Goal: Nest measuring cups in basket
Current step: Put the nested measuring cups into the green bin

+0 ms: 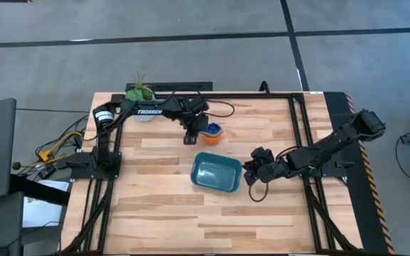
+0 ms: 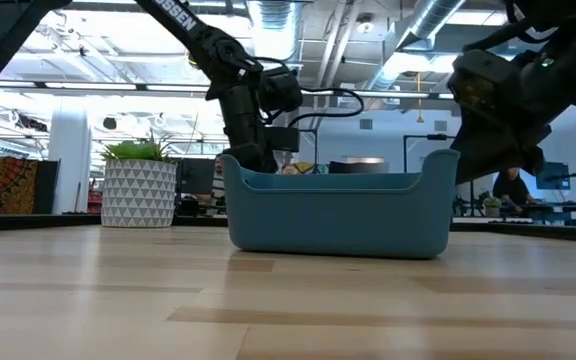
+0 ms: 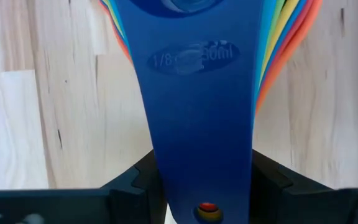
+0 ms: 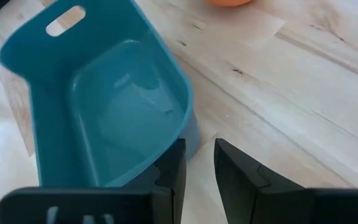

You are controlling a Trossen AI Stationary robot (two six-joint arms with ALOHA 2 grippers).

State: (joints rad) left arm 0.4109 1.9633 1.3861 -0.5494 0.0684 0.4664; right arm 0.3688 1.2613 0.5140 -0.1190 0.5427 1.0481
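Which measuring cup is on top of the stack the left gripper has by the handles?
The dark blue cup, marked 1/8. Its handle covers the others, whose light blue, yellow, red and orange edges only fan out from beneath it.

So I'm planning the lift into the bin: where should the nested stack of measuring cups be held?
By the stacked flat handles, end-on, as the left gripper has them now: its fingers flank the dark blue top handle. The handles fan together into one narrow tab, while the bowls are round and wide.
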